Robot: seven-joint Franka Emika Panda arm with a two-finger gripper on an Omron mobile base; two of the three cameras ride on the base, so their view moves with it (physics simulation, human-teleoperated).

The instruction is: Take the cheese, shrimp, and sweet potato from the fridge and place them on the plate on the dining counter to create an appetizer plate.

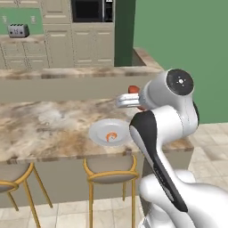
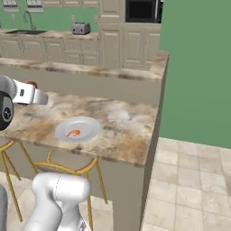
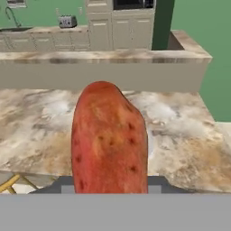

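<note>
**Sweet potato in the claw over the dining counter**

Dining counter (image 2: pixel 122 131): bare stone all around the plate (image 2: pixel 88 126), which lies near the front edge above the stools (image 1: pixel 111 173). Plate contents: shrimp (image 2: pixel 73 133), alone, left of centre. Gripper (image 3: pixel 110 187) clamped on the sweet potato (image 3: pixel 109 140), held above the counter, long axis running away from the hand toward the raised back ledge (image 3: pixel 103 56).
</note>
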